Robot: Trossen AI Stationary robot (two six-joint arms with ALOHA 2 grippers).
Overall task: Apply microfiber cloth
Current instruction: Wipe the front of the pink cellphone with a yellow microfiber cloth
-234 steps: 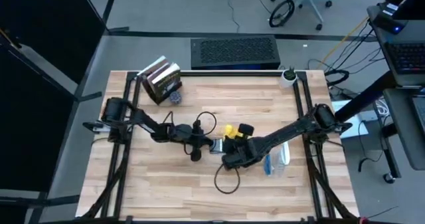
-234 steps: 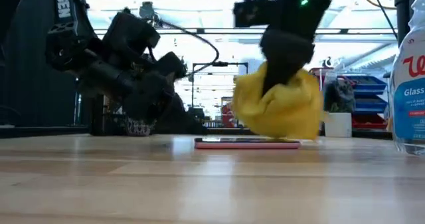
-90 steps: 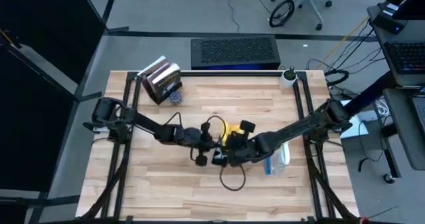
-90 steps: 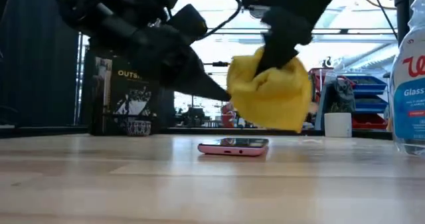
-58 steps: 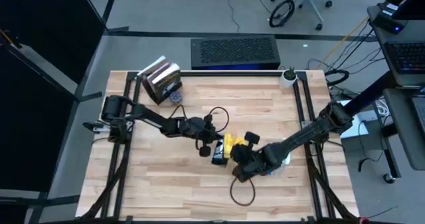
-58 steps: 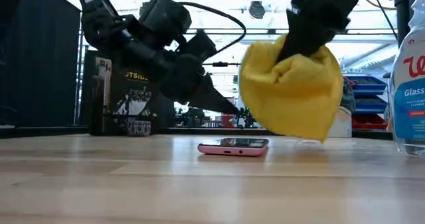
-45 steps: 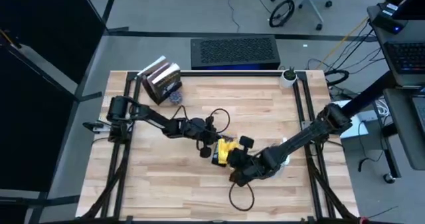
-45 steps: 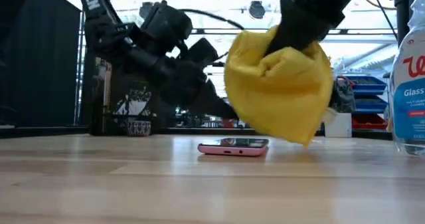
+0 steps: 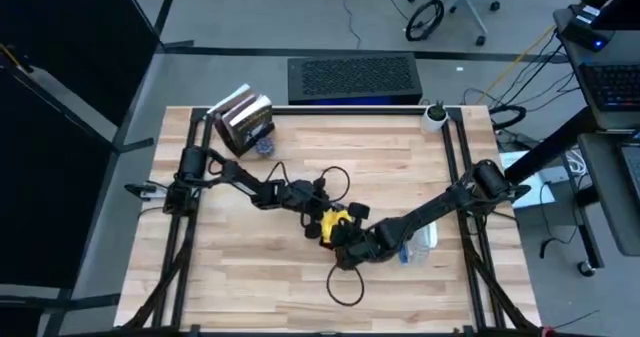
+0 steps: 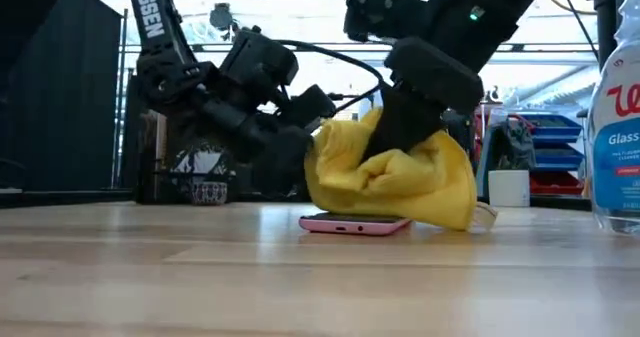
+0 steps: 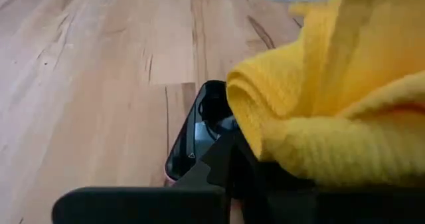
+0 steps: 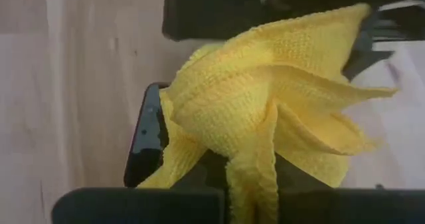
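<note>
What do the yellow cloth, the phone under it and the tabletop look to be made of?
Microfiber cloth: soft woven fabric, matte, with a visible waffle-like texture and limp folds. Phone: glossy dark face, probably glass, with a pinkish edge, likely a plastic case. Table: light wood planks, grain and seams visible.

Pink-edged smartphone (image 10: 355, 223) lay flat mid-table. Spray bottle (image 10: 616, 127) stood at right; in the high view it lay right of centre. Books (image 9: 242, 120) stood at far left corner, white cup (image 9: 434, 115) far right.
</note>
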